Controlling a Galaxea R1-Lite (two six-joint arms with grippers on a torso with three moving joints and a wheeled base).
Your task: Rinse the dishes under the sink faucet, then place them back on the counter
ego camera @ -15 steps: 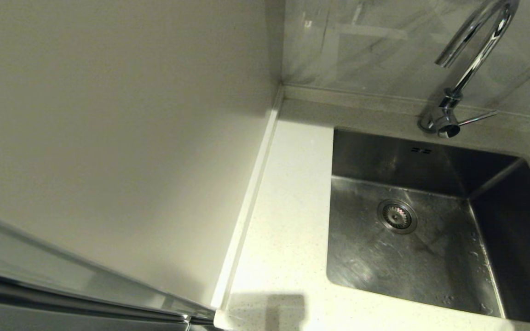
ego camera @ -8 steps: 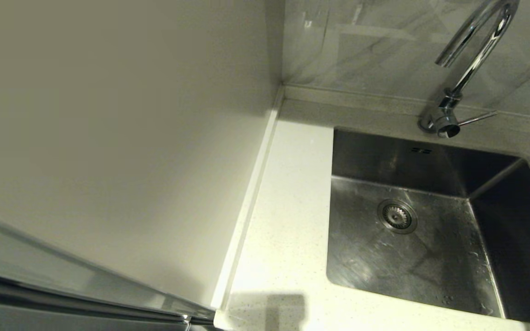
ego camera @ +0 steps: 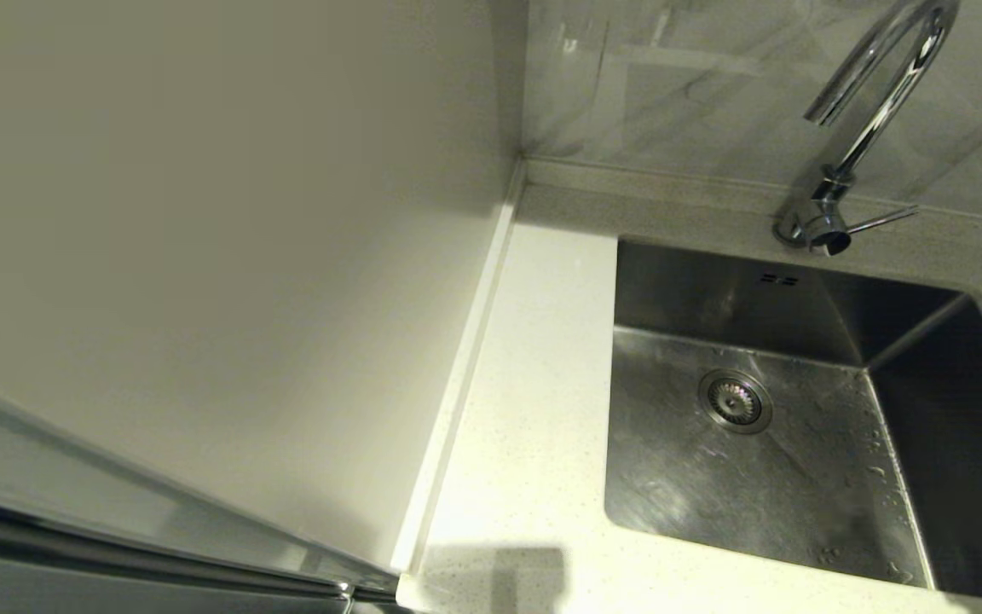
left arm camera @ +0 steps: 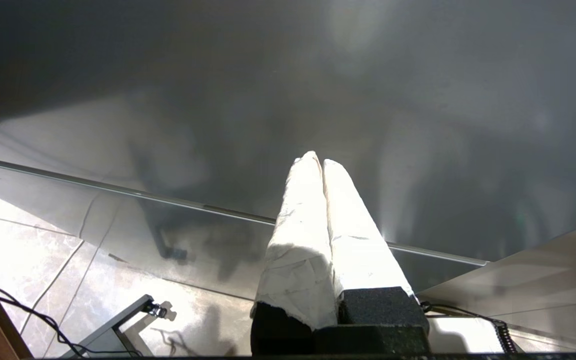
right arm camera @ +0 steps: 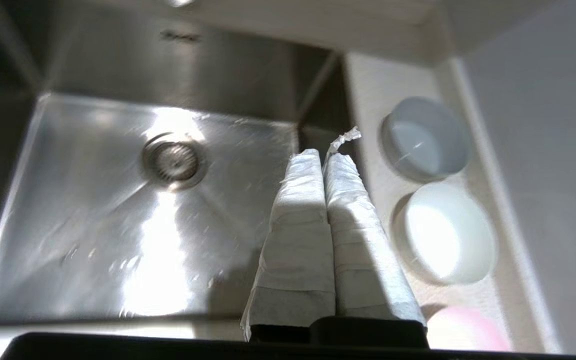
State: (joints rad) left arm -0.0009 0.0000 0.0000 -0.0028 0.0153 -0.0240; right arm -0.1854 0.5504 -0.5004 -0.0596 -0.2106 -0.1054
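Pink bowl (right arm camera: 460, 327) (cut off by the frame) sits beside the closed, empty right gripper (right arm camera: 325, 152).

Closed right gripper (right arm camera: 324, 156) above sink (right arm camera: 118, 240) edge, counter (right arm camera: 368, 100) beside it — pale blue bowl (right arm camera: 424, 137), white bowl (right arm camera: 444, 233), pink bowl (right arm camera: 463, 327)

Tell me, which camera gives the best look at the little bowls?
The right wrist view. It shows the pale blue bowl, the white bowl and part of the pink bowl lined up on the counter beside the sink. The head view and left wrist view show no bowls at all.
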